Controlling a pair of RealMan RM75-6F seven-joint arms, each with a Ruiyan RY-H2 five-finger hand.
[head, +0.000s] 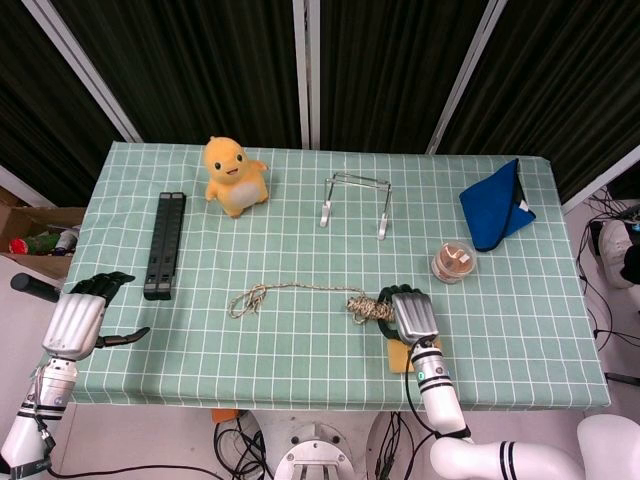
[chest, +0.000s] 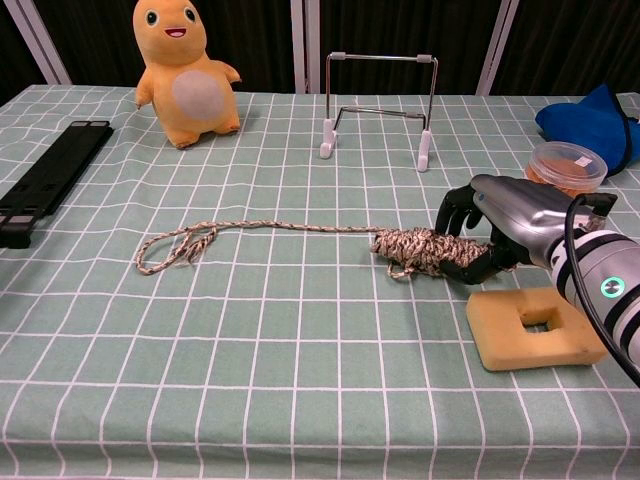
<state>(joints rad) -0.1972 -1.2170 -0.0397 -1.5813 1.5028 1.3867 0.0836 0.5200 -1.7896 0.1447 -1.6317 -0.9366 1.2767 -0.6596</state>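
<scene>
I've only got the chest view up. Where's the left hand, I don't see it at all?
Observer: The left hand hangs off the table's near left corner, holding nothing, fingers apart.
Operator: What's nearest to it on the table?
Observer: The black folded bar, lying lengthwise near the left edge, apart from the hand.
Operator: And the right hand, is it over the bundle?
Observer: From above, the right hand covers the right end of the rope bundle, fingers curled around it, with the yellow sponge partly under the wrist.
</scene>
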